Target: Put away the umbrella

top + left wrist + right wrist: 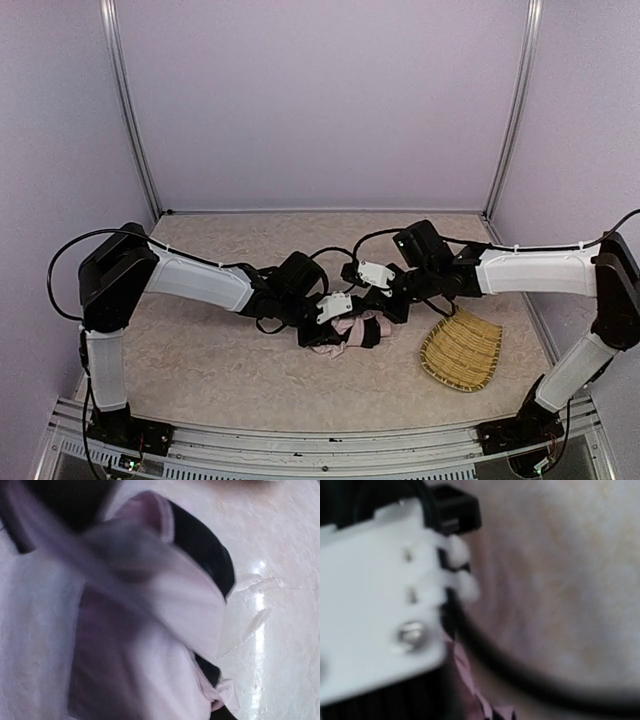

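The umbrella [345, 335] lies as a crumpled bundle of pale pink fabric and black lining in the middle of the table. My left gripper [335, 318] sits right on top of it, closed on the fabric. In the left wrist view the pink fabric [165, 630] and black lining [205, 550] cover the middle of the frame and hide the fingers. My right gripper [388, 308] reaches in from the right, shut, its tip at the bundle's right end. Its own fingers do not show in the right wrist view, only a strip of pink fabric [470, 680]. Shaft and handle are hidden.
A woven straw tray [462, 350] lies to the right of the bundle, near the right arm. The beige tabletop [220, 350] is walled in at the back and both sides. The left wrist's white plate [375, 610] and a black cable [520, 675] crowd the right wrist view.
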Available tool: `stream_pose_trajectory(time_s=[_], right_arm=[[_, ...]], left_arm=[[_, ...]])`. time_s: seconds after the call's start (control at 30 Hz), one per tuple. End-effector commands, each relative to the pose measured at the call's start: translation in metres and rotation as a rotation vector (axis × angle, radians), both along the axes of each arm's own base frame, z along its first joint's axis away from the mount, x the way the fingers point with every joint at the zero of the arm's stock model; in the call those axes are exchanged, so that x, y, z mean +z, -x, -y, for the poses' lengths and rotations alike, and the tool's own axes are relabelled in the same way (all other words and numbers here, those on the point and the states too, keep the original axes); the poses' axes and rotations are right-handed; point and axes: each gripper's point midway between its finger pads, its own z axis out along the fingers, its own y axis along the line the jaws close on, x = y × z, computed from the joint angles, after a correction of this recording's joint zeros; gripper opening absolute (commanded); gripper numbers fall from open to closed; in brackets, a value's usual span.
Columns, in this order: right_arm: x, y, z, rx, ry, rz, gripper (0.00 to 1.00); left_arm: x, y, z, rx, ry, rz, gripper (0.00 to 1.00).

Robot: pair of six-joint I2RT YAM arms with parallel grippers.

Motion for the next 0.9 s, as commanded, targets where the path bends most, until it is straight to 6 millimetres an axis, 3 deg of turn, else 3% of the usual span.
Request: stream_pose_trajectory(time_s=[0.0,0.17,0.3,0.5,0.7,0.77,0.87], right_arm=[[0.057,-0.023,-0.054,0.136,-0.154,0.001,0.0],[0.019,-0.056,-0.056,0.064,-0.049,-0.13,0.0],[0.003,-0.062,-0.058,0.048,-0.011,-0.218,0.0],[-0.039,-0.07,-0.04,0.03,0.082,-0.339,0.0],[-0.11,-0.041,-0.03,0.056,0.191,-0.539,0.0],[-0.119,-0.027,-0.031,0.079,0.183,-0.567,0.0],[-0.126,-0.008,-0.031,0.11,0.173,-0.61,0.0]], left_arm=[[-0.058,0.057,-0.016,-0.171,-0.215,-0.078,0.0],[-0.062,0.071,-0.026,-0.243,-0.252,-0.013,0.0],[-0.06,0.082,-0.036,-0.309,-0.25,0.067,0.0],[-0.05,0.085,-0.037,-0.365,-0.212,0.193,0.0],[-0.048,0.064,-0.038,-0.276,-0.237,0.294,0.0],[-0.05,0.058,-0.04,-0.244,-0.248,0.308,0.0],[-0.049,0.047,-0.041,-0.19,-0.252,0.342,0.09]])
